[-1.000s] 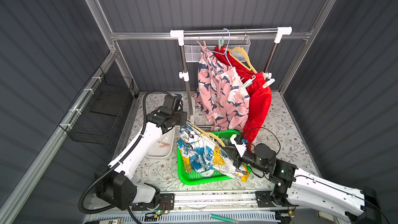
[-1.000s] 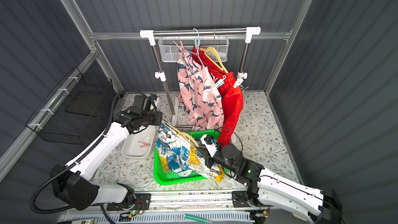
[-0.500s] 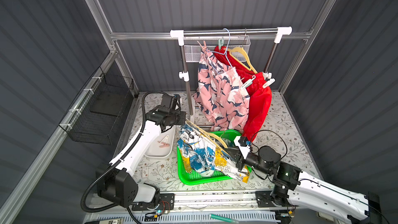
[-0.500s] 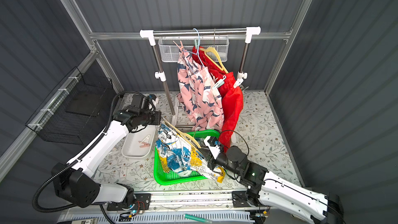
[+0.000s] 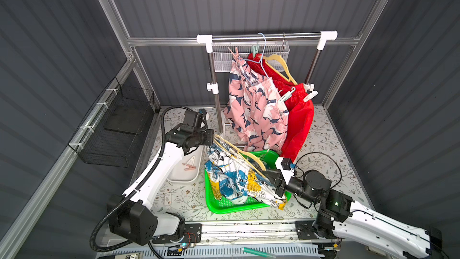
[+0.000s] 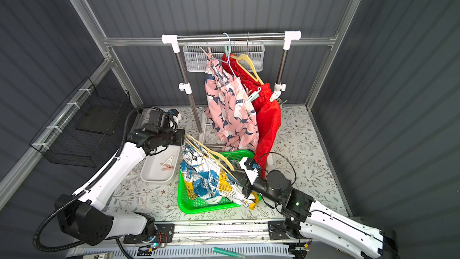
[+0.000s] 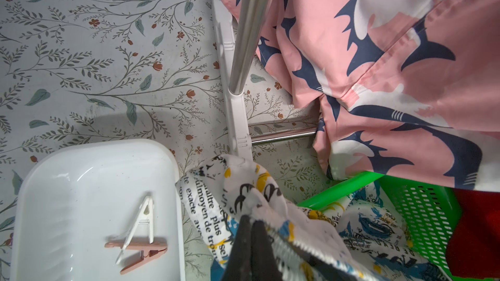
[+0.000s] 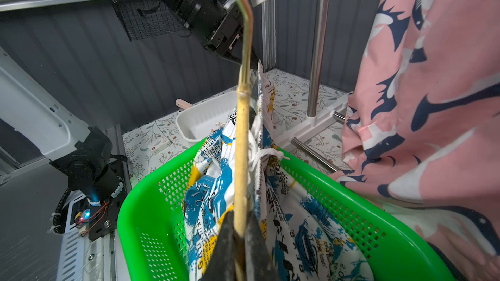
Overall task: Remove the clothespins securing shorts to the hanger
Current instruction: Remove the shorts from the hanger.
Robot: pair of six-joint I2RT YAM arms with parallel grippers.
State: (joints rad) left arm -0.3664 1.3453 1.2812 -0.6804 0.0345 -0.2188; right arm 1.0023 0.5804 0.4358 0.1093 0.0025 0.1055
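- The right claw [image 8: 239,220] is pressed tight on the low end of the yellow hanger [image 8: 241,131]. The left claw [image 7: 251,221] pinches the waist of the white shorts [image 5: 231,178] at the high end.
- The hanger's long line slants from the left claw, up and far back, down to the right claw at the front. The shorts sag between them, right over the green basket [image 8: 151,239].
- I see no peg on this hanger (two loose pegs [image 7: 138,247] lie in the white tray [image 7: 94,147] beside the basket).
- More pegs are up on the rack [image 5: 236,38] behind: a mint peg [image 5: 286,95] and a white peg [image 5: 310,95], where the pink shorts [image 5: 251,110] and red shorts [image 5: 298,120] hang. I think the right arm is nearer to them.
- The shorts are soft and floppy. The hanger is thin and stiff. The pegs are small, hard plastic. The basket is full of holes.
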